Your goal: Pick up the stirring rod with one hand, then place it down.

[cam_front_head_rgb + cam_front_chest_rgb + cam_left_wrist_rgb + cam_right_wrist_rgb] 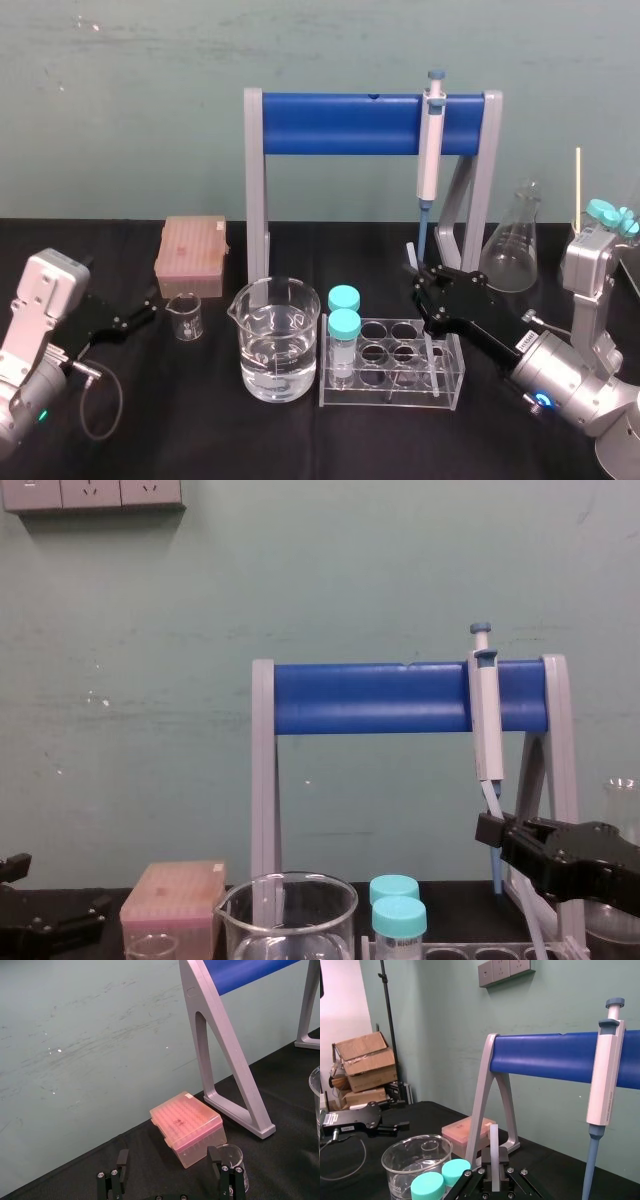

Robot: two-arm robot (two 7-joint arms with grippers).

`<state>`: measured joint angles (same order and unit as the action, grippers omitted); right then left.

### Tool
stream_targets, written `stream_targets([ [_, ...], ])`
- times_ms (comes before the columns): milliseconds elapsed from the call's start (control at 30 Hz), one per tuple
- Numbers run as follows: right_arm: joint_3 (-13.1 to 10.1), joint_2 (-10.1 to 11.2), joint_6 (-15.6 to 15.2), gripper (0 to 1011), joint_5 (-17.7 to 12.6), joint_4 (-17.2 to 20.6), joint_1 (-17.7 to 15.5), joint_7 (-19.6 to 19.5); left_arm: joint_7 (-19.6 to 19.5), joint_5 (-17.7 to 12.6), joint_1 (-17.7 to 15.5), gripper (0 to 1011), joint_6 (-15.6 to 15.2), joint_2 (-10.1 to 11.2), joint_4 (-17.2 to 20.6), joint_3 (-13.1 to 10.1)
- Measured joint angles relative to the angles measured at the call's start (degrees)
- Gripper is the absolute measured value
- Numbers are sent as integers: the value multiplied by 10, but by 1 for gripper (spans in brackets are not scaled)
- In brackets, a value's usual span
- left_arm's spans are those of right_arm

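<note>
Translucent stirring rod (493, 1150) is pinched in the right gripper (424, 288), its lower end seemingly in the rack (385, 398); setting down is judged outstanding. The left gripper (145, 312) is parked, fingers spread.

You are looking at one stirring rod (494, 1147); two grippers, left gripper (148, 308) and right gripper (422, 280); one pipette (430, 150); one stand (340, 122); two beakers, large beaker (272, 335) and small beaker (185, 315); one tube rack (390, 396) holding two teal-capped tubes (343, 352); one flask (510, 245); one tip box (190, 258).
</note>
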<state>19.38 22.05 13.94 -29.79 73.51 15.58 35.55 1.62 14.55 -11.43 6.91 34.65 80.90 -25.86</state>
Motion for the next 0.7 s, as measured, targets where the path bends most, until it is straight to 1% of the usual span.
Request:
stream_targets([
  [67,0,0,0,93,0,0,0,0,0,0,0,1000,0,0,0,0],
  [133,0,0,0,173,0,0,0,0,0,0,0,1000,0,0,0,0],
  [200,0,0,1,209,0,0,0,0,0,0,0,1000,0,0,0,0],
  [233,0,0,1,266,0,0,0,0,0,0,0,1000,0,0,0,0],
  [300,0,0,1,302,0,0,0,0,0,0,0,1000,0,0,0,0],
  [333,0,0,1,400,0,0,0,0,0,0,0,1000,0,0,0,0],
  [367,0,0,1,400,0,0,0,0,0,0,0,1000,0,0,0,0],
  [400,0,0,1,459,0,0,0,0,0,0,0,1000,0,0,0,0],
  [433,0,0,1,474,0,0,0,0,0,0,0,1000,0,0,0,0],
  [500,0,0,1,562,0,0,0,0,0,0,0,1000,0,0,0,0],
  [600,0,0,1,643,0,0,0,0,0,0,0,1000,0,0,0,0],
  [667,0,0,1,722,0,0,0,0,0,0,0,1000,0,0,0,0],
  [700,0,0,1,732,0,0,0,0,0,0,0,1000,0,0,0,0],
])
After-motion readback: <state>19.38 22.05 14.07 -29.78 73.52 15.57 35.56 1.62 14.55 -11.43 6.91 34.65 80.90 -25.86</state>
